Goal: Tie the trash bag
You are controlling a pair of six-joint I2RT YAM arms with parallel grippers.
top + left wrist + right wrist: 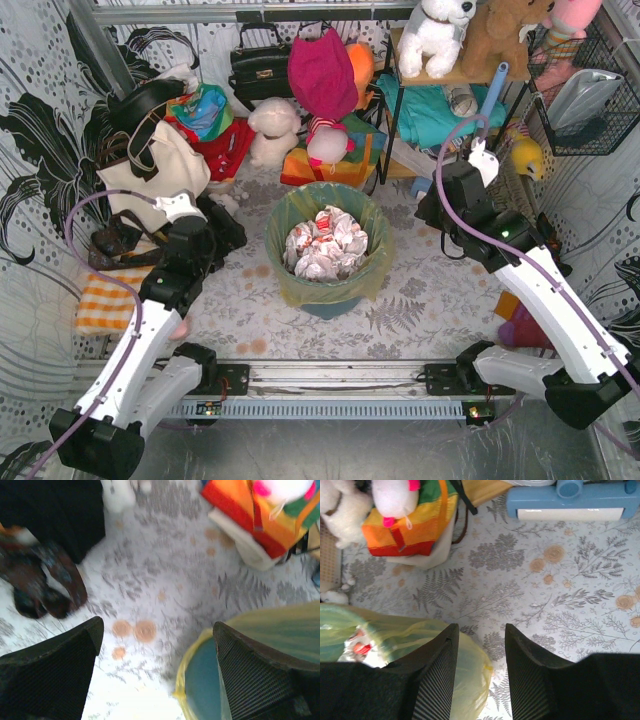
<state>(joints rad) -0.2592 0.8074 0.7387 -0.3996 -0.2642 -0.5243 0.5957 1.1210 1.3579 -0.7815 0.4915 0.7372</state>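
Note:
The trash bag (283,215) is a thin yellow-green liner folded over the rim of a round teal bin (335,305) at the middle of the floor. Crumpled white-and-red paper (325,245) fills it. My left gripper (226,232) is open and empty, just left of the bin. In the left wrist view the gripper (157,625) hangs over the patterned floor, with the bag (280,630) and the teal bin (200,680) by its right finger. My right gripper (433,212) is closing and empty, right of the bin. In its wrist view the gripper (482,627) has the bag (470,680) under its left finger.
A cream tote bag (150,170) and a brown handbag (115,245) lie at the left. A rainbow bag (325,165) and plush toys stand behind the bin. A shelf (440,100) stands at the back right. A blue tool (570,500) lies on the floor.

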